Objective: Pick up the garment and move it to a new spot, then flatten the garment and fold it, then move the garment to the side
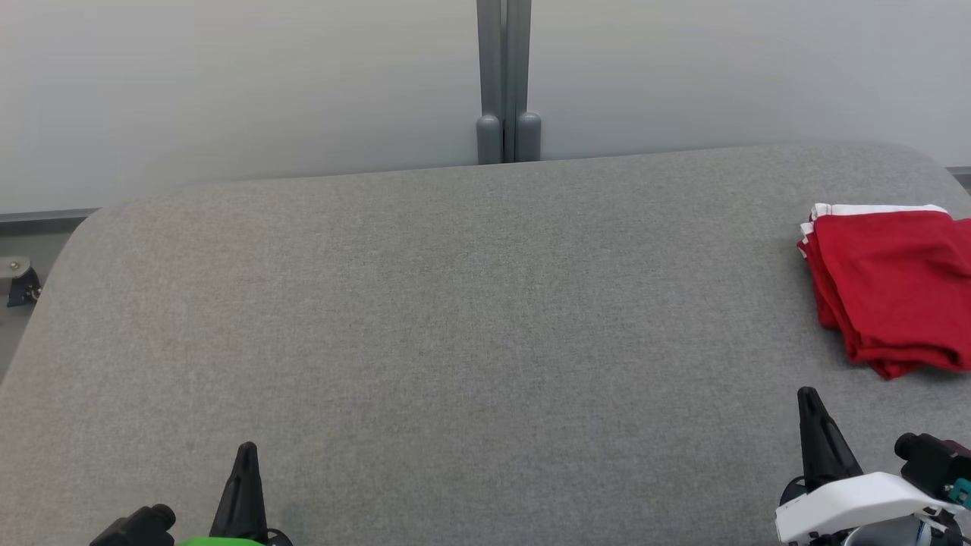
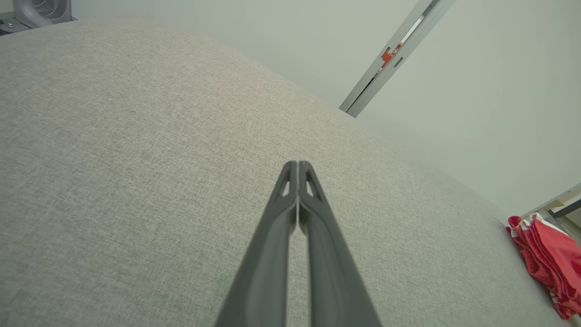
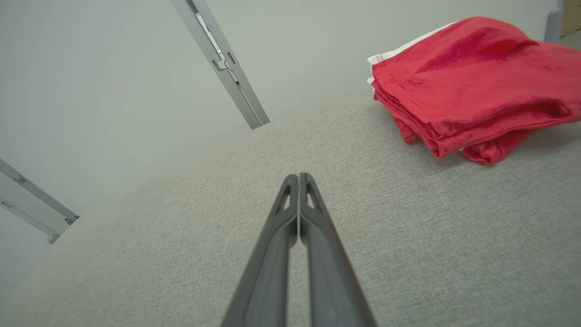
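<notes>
**Both end effectors empty, red garment folded at the counter's right edge**

Our left end effector (image 1: pixel 246 453) sits low at the near left, its two dark fingers pressed together on nothing. We judge it parked there because only bare grey counter (image 1: pixel 455 303) lies around it. Behind the counter's middle, a grey post (image 1: pixel 504 76) stands against the pale wall. Our right end effector (image 1: pixel 809 396) is likewise closed tip to tip and empty, near the garment but apart from it. The red garment (image 1: pixel 891 280), white-trimmed, lies as a stacked, folded bundle near the right edge. We read that as set aside, so the task looks about finished.
</notes>
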Robot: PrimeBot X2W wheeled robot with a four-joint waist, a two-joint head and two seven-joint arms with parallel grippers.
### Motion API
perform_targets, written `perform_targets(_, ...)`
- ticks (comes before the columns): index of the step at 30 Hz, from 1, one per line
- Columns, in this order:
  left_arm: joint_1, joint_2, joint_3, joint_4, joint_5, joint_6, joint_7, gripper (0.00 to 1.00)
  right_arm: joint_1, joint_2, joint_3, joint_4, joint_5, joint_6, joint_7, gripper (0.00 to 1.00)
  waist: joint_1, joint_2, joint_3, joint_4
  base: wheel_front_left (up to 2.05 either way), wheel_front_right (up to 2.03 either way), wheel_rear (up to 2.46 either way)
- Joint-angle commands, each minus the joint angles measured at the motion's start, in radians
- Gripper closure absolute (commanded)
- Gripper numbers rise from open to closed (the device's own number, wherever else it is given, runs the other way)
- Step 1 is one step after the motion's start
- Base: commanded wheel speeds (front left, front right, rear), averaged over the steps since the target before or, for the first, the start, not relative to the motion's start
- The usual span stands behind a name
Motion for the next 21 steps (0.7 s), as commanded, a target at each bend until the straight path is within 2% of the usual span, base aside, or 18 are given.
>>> perform_targets(1, -0.037, 0.004, 0.011, -0.011, -0.039, -0.006, 0.007, 1.0, -0.033, -0.002, -0.006, -0.01, 0.044, 0.0, 0.01, 1.0, 0.0, 0.0, 0.001, -0.001, 0.0, 0.0, 0.0)
perform_targets(21, -0.088, 0.006, 0.045, -0.005, -0.298, -0.011, 0.082, 1.0, -0.08, 0.004, -0.019, 0.009, 0.342, 0.0, 0.085, 1.0, 0.0, 0.0, 0.007, -0.007, 0.0, 0.0, 0.0)
